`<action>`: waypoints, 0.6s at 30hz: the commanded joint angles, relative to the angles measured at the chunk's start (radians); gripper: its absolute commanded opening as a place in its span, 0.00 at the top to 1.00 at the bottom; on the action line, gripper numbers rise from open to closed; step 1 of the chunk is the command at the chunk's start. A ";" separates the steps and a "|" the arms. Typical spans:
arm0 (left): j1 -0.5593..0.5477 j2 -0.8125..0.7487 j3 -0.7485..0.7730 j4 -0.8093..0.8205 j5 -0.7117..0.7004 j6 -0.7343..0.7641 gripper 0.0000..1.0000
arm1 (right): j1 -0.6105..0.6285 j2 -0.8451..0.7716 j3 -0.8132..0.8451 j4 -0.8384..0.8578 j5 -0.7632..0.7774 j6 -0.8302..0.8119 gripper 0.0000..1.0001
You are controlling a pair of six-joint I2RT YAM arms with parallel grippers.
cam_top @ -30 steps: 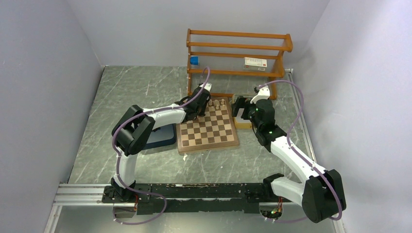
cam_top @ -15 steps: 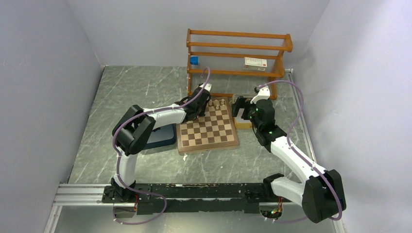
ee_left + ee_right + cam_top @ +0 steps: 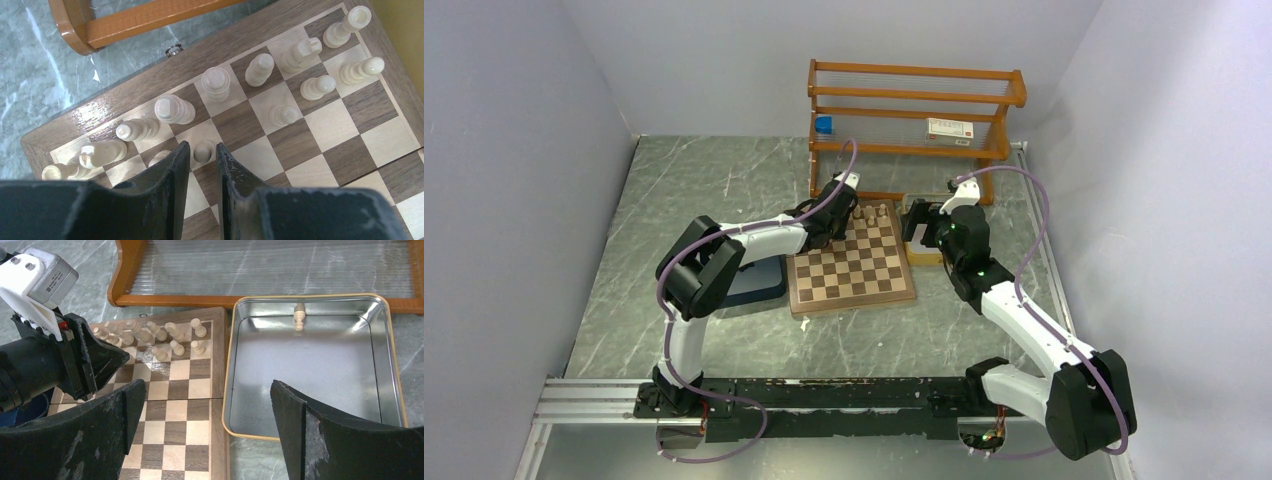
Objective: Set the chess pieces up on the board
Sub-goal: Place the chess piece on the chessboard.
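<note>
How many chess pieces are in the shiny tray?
1. One cream chess piece sits by the far wall of the metal tray. The right gripper covers part of its near side, so another may be hidden.

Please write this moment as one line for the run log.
left gripper: open around standing cream pawn on board | right gripper: open above metal tray | in tray: one cream piece

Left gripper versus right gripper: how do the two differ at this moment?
The left gripper has its jaws narrow, either side of a pale pawn; the right gripper has them wide, with nothing between. The left gripper is low over the board, at its far rows; the right gripper hangs above where the board meets the metal tray, which holds one pale piece. Both are dark and scuffed.
</note>
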 commanded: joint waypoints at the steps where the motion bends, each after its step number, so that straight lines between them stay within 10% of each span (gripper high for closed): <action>1: -0.009 0.006 0.024 0.031 -0.033 0.014 0.69 | -0.007 -0.020 -0.005 0.018 0.020 -0.010 0.00; 18: -0.010 -0.032 0.061 -0.010 -0.020 0.006 0.62 | -0.006 0.006 -0.006 0.015 0.041 0.013 0.00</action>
